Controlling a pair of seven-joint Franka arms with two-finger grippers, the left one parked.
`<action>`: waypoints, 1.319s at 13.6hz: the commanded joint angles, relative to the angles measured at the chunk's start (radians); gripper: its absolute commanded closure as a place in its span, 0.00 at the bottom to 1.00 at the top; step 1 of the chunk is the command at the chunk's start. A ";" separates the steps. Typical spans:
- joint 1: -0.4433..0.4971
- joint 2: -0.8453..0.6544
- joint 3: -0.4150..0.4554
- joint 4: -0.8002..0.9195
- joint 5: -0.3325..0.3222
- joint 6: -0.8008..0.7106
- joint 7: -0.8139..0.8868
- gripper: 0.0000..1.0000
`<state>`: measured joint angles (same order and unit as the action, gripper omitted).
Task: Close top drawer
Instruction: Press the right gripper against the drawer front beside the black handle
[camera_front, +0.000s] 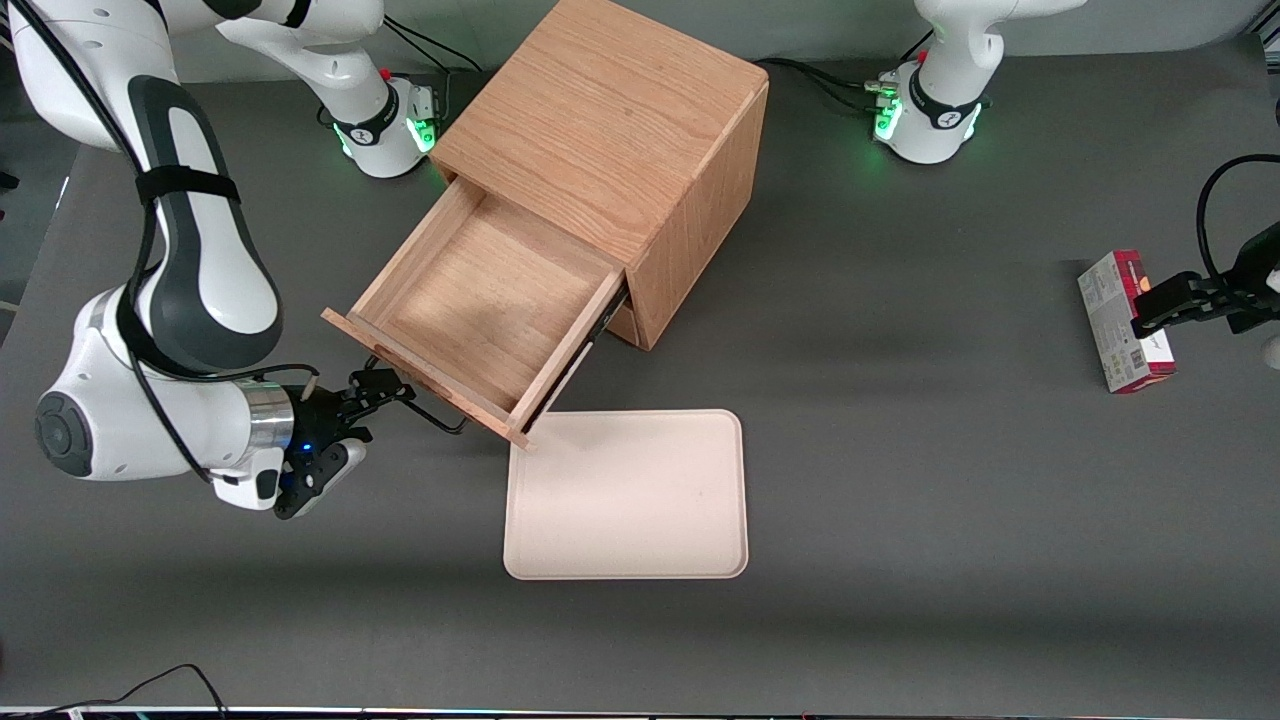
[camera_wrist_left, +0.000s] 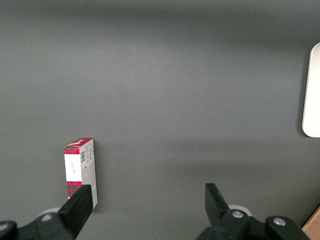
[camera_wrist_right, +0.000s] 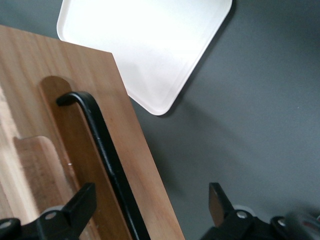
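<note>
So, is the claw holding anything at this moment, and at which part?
Nothing is held. The claw is open in front of the top drawer, its fingers on either side of the black handle without closing on it.

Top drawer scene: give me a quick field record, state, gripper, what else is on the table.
top drawer: pulled far out of the cabinet, nothing visible inside
handle: thin black bar on the drawer front
gripper: in front of the drawer, fingers open with the handle between them, not clamped
tray: beige, flat on the table beside the drawer front's corner, nearer the front camera than the cabinet
box: red and white, toward the parked arm's end
task status: drawer not yet closed
</note>
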<state>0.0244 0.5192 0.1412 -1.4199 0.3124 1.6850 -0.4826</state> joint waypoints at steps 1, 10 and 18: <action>-0.004 -0.067 0.004 -0.108 -0.001 0.057 0.019 0.00; -0.001 -0.079 0.009 -0.174 -0.001 0.128 0.016 0.00; -0.004 -0.217 0.053 -0.384 0.027 0.195 0.025 0.00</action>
<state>0.0236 0.3911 0.1761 -1.6835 0.3179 1.8356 -0.4738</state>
